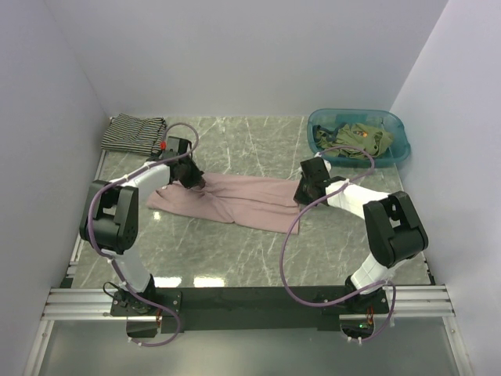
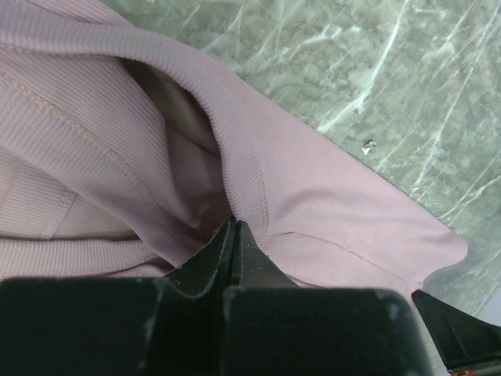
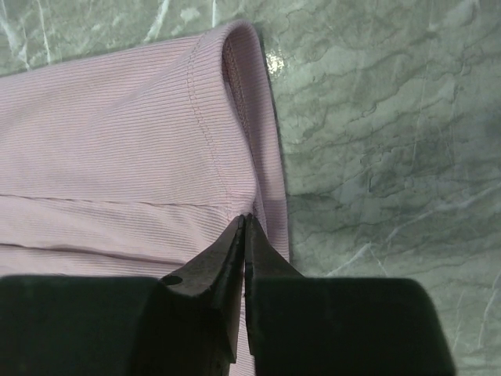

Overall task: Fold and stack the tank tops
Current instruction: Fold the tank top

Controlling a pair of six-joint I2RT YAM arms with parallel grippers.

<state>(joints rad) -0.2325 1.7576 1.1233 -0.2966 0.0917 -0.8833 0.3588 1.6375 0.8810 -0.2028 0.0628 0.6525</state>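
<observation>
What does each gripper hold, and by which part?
The pink tank top: the left gripper pinches a banded edge at one end, the right gripper a stitched edge at the other.

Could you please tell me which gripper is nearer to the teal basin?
Right. The right gripper pinches one end of the pink top, near the basin; the left gripper pinches the other end, far off, near the striped top.

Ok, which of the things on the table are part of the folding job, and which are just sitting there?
Part of the job:
- pink tank top, gripped by the left gripper and the right gripper
- striped tank top, far left corner
- olive green tank tops

Just lying about:
- teal basin, holding the green ones
- marble table
</observation>
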